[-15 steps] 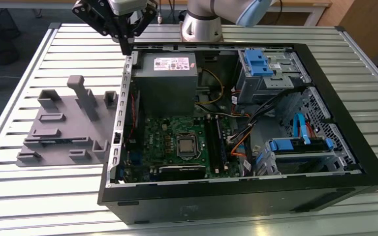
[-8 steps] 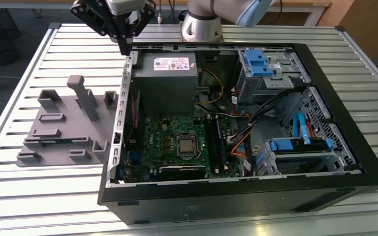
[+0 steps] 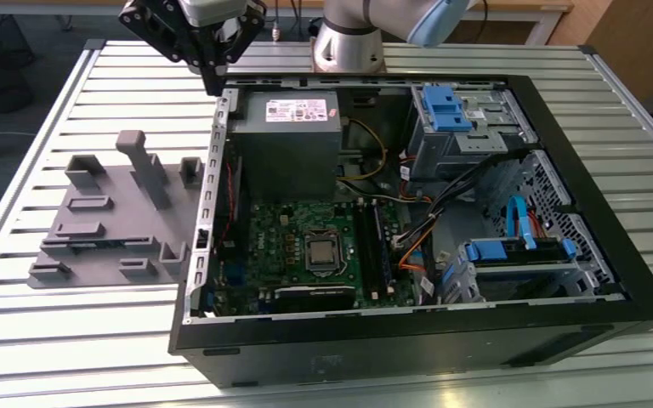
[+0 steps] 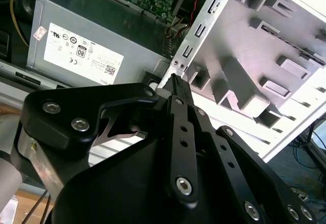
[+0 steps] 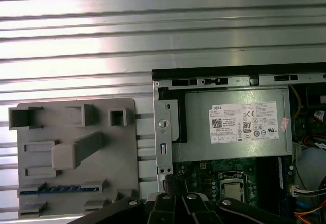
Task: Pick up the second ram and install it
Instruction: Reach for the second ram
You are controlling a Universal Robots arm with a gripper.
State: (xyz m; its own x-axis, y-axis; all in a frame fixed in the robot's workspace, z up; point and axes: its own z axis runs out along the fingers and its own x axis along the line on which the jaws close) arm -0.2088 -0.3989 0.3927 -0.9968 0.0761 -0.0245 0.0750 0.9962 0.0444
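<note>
Our gripper (image 3: 211, 83) hangs above the far corner of the open computer case (image 3: 417, 340), just over the metal case wall (image 3: 215, 170) that faces the grey fixture block (image 3: 105, 225). The jaws look closed on each other with nothing between them; in the second wrist view the tips (image 4: 175, 79) meet in a single narrow point.

The second ram (image 5: 61, 188) is not in hand. In the first wrist view we see its blue strip standing on edge in a slot of the fixture block, on the side of the block away from the gripper and well apart from it.

We judge the step in hand to be the reach for the stick. To do it well, we would open the jaws before coming down. We would also line them up across the thin board rather than along it (the stick gives little to hold except its flat faces) and take it near the middle so that it lifts level out of its slot.

For room, the slatted tabletop (image 3: 77, 85) lies bare between the gripper and the fixture block, so the way across looks open. The tall post (image 3: 145, 170) on the block rises between the gripper and the stick, and we would pass above it or to one side. The case wall is a sharp upright edge to stay clear of. Inside it, the power supply (image 3: 286, 136) crowds the corner near the gripper, and the motherboard (image 3: 292, 229) sits lower among loose cables.
</note>
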